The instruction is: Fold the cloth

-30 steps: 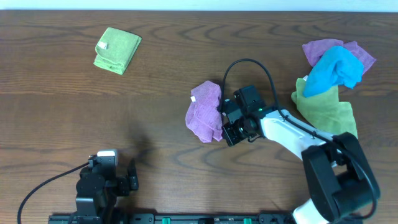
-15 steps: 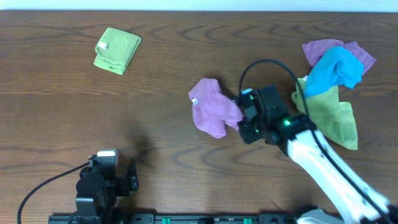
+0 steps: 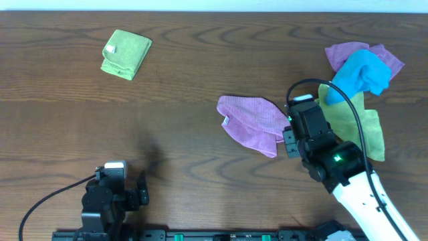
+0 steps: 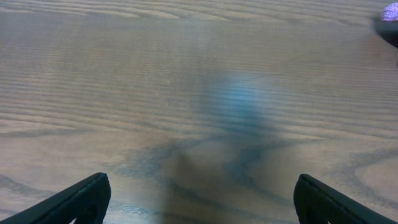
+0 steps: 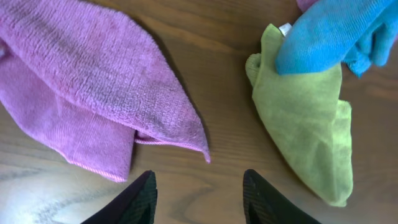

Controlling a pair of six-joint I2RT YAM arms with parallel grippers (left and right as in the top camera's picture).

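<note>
The lilac cloth (image 3: pixel 253 122) lies loosely spread and partly doubled over on the table's middle right, with a small white tag at its left edge. In the right wrist view it (image 5: pixel 81 87) fills the upper left, one corner pointing down toward the fingers. My right gripper (image 3: pixel 289 134) is open and empty just right of the cloth, its fingertips apart over bare wood (image 5: pixel 199 193). My left gripper (image 4: pixel 199 199) is open and empty over bare wood at the front left (image 3: pixel 137 191).
A folded yellow-green cloth (image 3: pixel 126 53) lies at the back left. A pile of purple, bright blue (image 3: pixel 360 75) and yellow-green (image 3: pixel 351 124) cloths sits at the right, close to my right gripper. The blue (image 5: pixel 329 31) and green (image 5: pixel 305 118) cloths show in the right wrist view.
My right gripper dragged the lilac cloth to the right, spreading it out of its bunch, then let go and drew back to the right. The left arm has not moved.
</note>
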